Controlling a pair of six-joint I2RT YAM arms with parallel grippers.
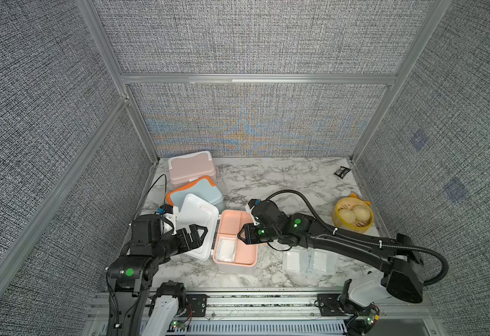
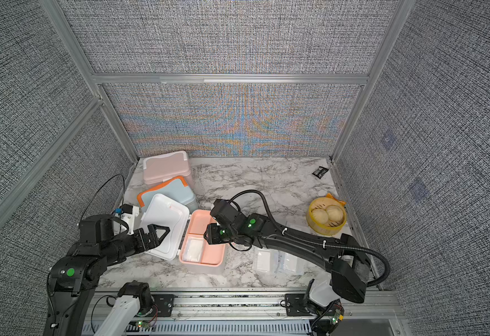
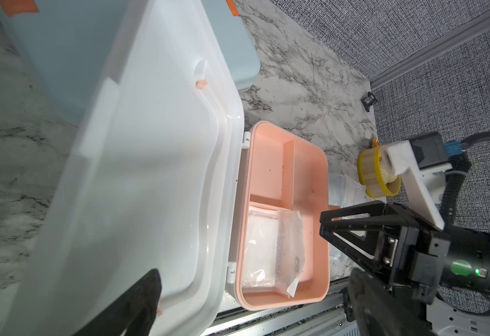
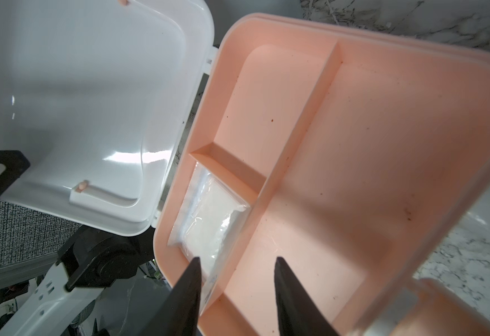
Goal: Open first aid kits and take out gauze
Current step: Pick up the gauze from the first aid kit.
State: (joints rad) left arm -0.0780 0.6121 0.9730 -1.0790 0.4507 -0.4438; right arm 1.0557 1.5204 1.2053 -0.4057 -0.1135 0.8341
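Note:
The white-and-peach first aid kit lies open, its peach tray (image 1: pixel 230 222) beside its white lid (image 1: pixel 197 216), which is flung back against the pale blue-and-orange kit (image 1: pixel 201 193). The pink-and-white kit (image 1: pixel 191 167) stands shut behind them. One gauze packet (image 1: pixel 226 250) (image 4: pixel 209 221) lies in the tray's small near compartment. My right gripper (image 1: pixel 241 232) (image 4: pixel 237 259) hangs over the tray, open, one fingertip (image 4: pixel 194 270) over the packet's edge and nothing between the jaws. My left gripper (image 1: pixel 198 231) (image 3: pixel 255 279) is wide open over the lid's near edge.
Two more gauze packets (image 1: pixel 294 260) (image 1: pixel 322 260) lie on the marble table to the right of the tray. A yellow basket of buns (image 1: pixel 353 215) stands at the right edge, and a small black wrapper (image 1: pixel 342 171) lies in the back right corner.

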